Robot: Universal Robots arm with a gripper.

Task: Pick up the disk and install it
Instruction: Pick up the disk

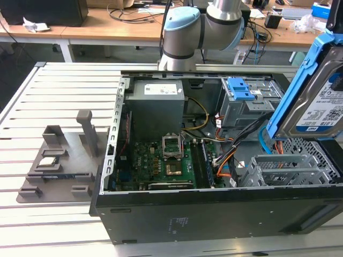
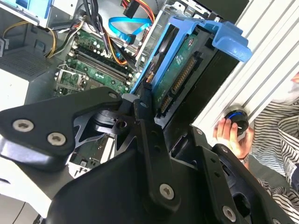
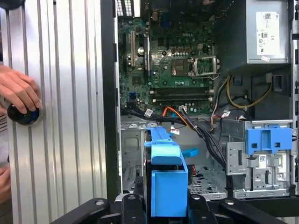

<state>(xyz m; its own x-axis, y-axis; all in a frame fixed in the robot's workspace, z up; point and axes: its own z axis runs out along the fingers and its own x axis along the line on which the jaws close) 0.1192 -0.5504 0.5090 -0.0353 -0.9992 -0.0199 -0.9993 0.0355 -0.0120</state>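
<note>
the jaws are clamped on the disk (image 3: 168, 189), one on each broad face. it hangs on edge above the open computer case (image 1: 161, 214), over the grey drive cage (image 1: 284, 168) inside it, probably angled to slide straight in.

Open computer case (image 1: 177, 219) on a slatted metal table (image 1: 59, 85)

The black case lies on its side, interior exposed, taking up the table's half at the exterior view's right; inside, a green motherboard (image 1: 155, 163) with an open processor socket (image 1: 172, 144) sits beside a grey power supply (image 1: 158, 104); a grey drive cage (image 1: 244, 110) with a blue latch (image 1: 239, 88) fills a far corner, orange and black cables (image 1: 225, 160) trailing near it; a grey moulded fixture (image 1: 59, 160) rests just beside the case, nearer the table's edge at the exterior view's left; wooden benches (image 1: 107, 29) stand beyond the far edge.
</note>
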